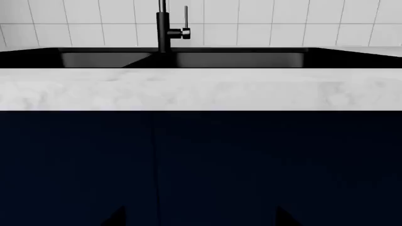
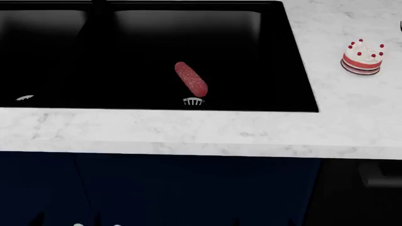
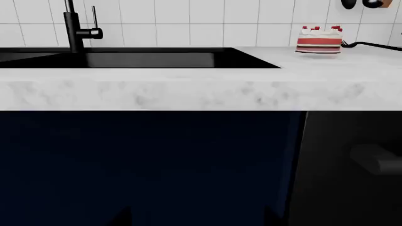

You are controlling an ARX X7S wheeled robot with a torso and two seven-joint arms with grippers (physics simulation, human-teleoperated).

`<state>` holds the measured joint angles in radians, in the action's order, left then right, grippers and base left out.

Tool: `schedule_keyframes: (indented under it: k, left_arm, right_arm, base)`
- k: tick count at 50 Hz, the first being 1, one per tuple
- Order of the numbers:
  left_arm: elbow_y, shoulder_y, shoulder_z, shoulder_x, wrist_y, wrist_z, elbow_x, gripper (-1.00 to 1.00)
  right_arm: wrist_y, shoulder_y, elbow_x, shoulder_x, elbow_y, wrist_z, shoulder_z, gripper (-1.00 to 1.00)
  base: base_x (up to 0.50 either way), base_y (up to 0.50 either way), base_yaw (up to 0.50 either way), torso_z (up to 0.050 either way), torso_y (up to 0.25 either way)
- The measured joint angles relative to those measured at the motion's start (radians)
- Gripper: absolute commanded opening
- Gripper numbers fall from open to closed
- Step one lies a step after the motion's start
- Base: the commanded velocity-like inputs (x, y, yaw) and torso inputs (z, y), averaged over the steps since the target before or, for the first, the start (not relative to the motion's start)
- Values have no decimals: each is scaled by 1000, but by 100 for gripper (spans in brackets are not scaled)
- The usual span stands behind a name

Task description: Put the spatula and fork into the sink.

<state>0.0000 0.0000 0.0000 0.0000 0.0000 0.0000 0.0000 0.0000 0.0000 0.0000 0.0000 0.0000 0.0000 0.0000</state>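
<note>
- The large matte-black rectangular two-basin sink (image 2: 295,61) sits in the white marble table (image 2: 188,132), filling the table's far-left portion in the head view.
- The slim near-black fork (image 3: 370,44) lies on the table near its far-right edge, just beside the small red-and-white layered cake (image 3: 319,41), tines toward the cake. Only the right wrist view shows it, and whether the tines touch the cake's base cannot be told at that size.
- No spatula can be identified with confidence in any view. Two dark rounded shapes hang on the tiled wall above the fork; what they are is unclear.
- Already in the right basin: a red speckled sausage (image 2: 191,79), lying diagonally beside the drain (image 2: 193,101).
- A black tall faucet (image 1: 164,26) stands behind the divider between the basins.
- Both grippers' dark fingertips just show at the bottom edge: both wrist cameras face the dark navy cabinet front (image 1: 201,165) below the table's edge, and both sets of jaws stand open.
- Judged step: reach for the fork with the right arm. To do it well, raise the arm clear of the table's near edge first, approach the handle end away from the cake, and close across the thin shaft square-on, as so slim a piece will likely slip or pivot.
- Risk: nudging the cake on approach.
</note>
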Motion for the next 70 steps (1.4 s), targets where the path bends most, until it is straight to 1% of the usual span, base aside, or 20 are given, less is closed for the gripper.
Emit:
schedule_keyframes:
  k: [1,23,43,49,54,59,65,70]
  left_arm:
    - [15,13,13,-1,-4,-15,2,100]
    - [-12,16,85,-54,31,-12,17,100]
    - [0,23,120,-86,37,-35,-1,100]
    - [44,28,126,-98,28,-49,1,100]
    - [137,31,126,-109,-18,-61,2,100]
    - [256,25,127,-118,-101,-70,2,100]
    - [400,-9,126,-121,-269,-83,2,100]
    - [502,-61,120,-123,-407,-81,-15,100]
  right_arm:
    - [-14,-13,-6,12,-14,14,-14,100]
    - [-3,-8,9,45,-11,64,-57,100]
    - [6,-14,27,76,-37,104,-95,100]
    - [15,-20,28,88,-75,117,-100,100]
    - [39,-28,29,101,-147,128,-103,100]
    - [74,-31,31,116,-232,133,-107,100]
    - [137,-26,35,135,-345,135,-110,100]
    - [231,-5,54,155,-449,130,-102,100]
  base:
    - [0,0,0,0,0]
    - [0,0,0,0,0]
    - [0,0,0,0,0]
    - [0,0,0,0,0]
    - [0,0,0,0,0]
    - [0,0,0,0,0]
    - [0,0,0,0,0]
    - [0,0,0,0,0]
